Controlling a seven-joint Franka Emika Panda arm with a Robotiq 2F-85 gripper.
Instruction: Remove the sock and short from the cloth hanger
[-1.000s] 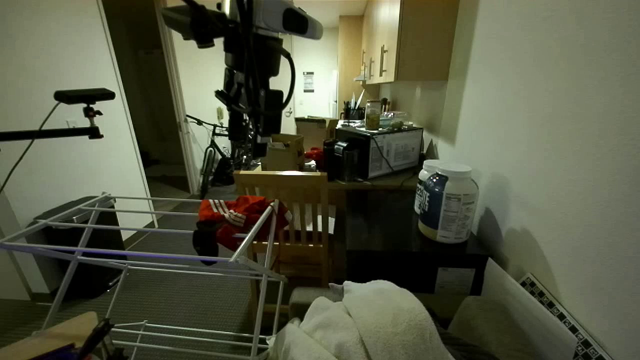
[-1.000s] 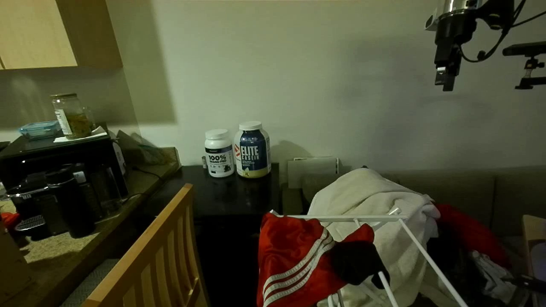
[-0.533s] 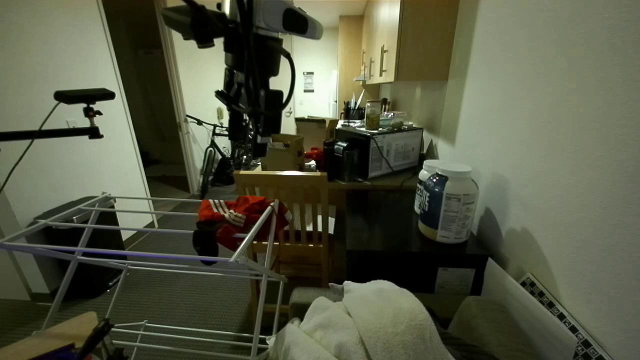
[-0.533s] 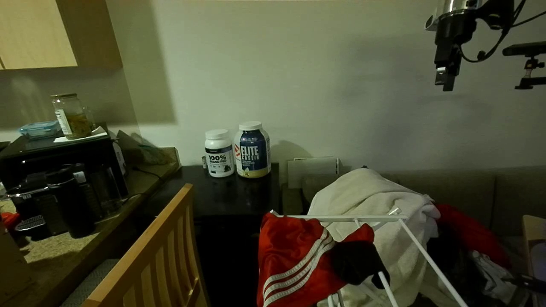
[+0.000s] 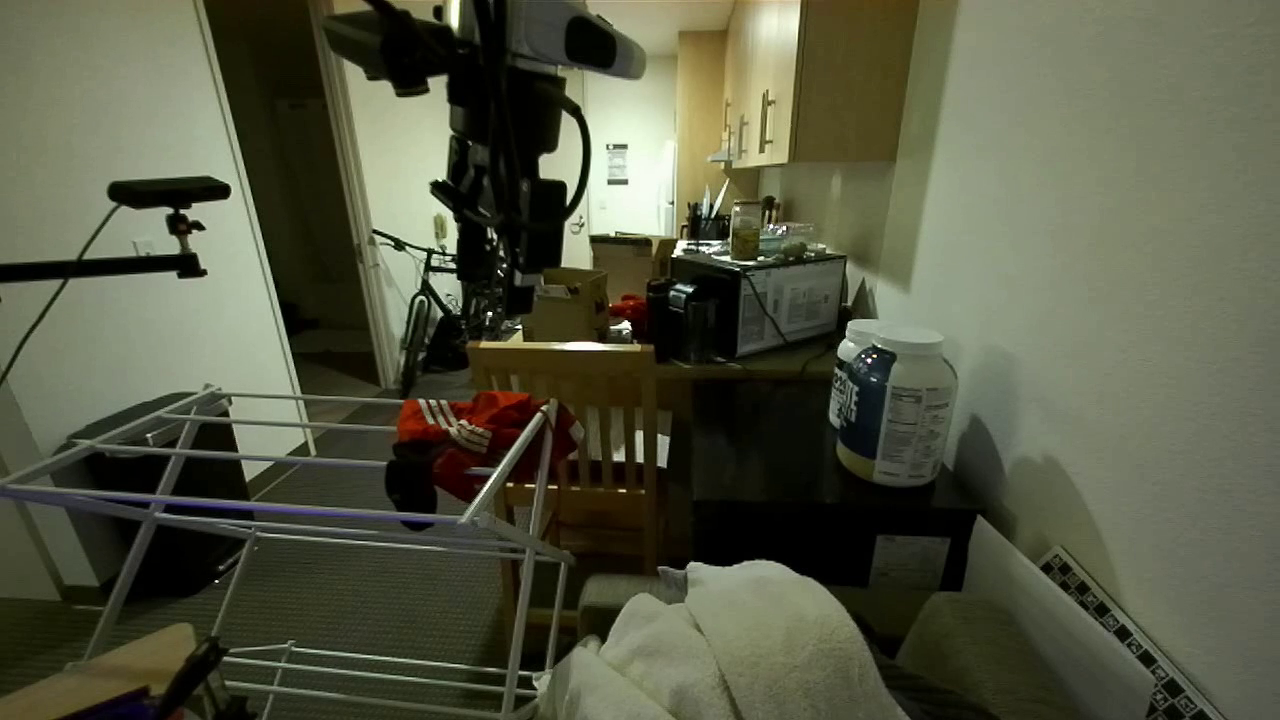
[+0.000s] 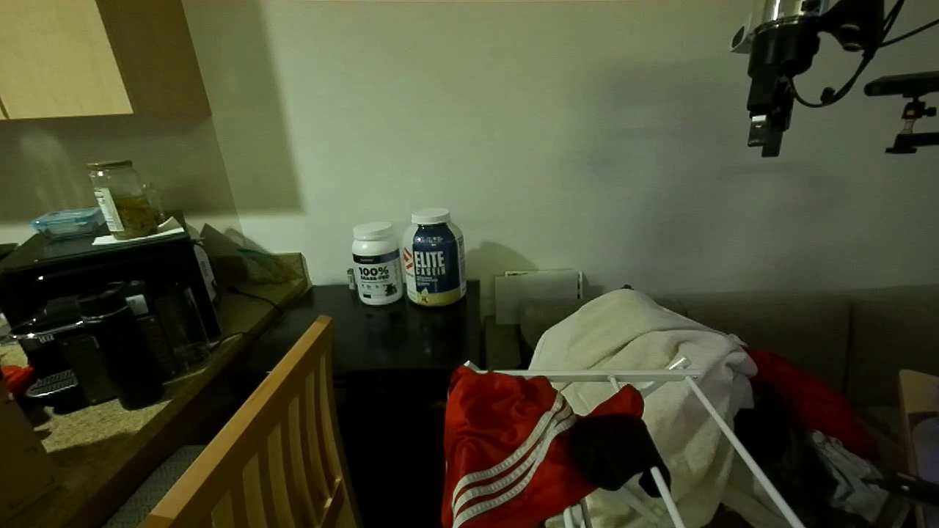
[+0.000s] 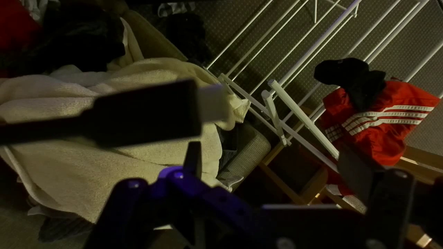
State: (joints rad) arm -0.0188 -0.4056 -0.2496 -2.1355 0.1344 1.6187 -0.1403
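The red short with white stripes hangs on the near-counter end of the white cloth hanger; it shows in both exterior views (image 5: pixel 505 410) (image 6: pixel 506 440) and in the wrist view (image 7: pixel 384 138). The black sock lies against the short on the rack (image 5: pixel 411 490) (image 6: pixel 616 447) (image 7: pixel 349 76). The white cloth hanger is a bar rack (image 5: pixel 300 512) (image 6: pixel 579 375) (image 7: pixel 301 117). My gripper (image 5: pixel 510 285) is high above the rack, apart from both garments; it also shows in an exterior view (image 6: pixel 764 139). In the wrist view its fingers (image 7: pixel 277 162) stand wide apart with nothing between them.
A wooden chair (image 5: pixel 562 350) stands right behind the short. A cream towel (image 5: pixel 760 640) is heaped beside the rack. Two tubs (image 6: pixel 434 257) stand on a black table (image 6: pixel 396 345). A camera on a boom (image 5: pixel 168 192) is at one side.
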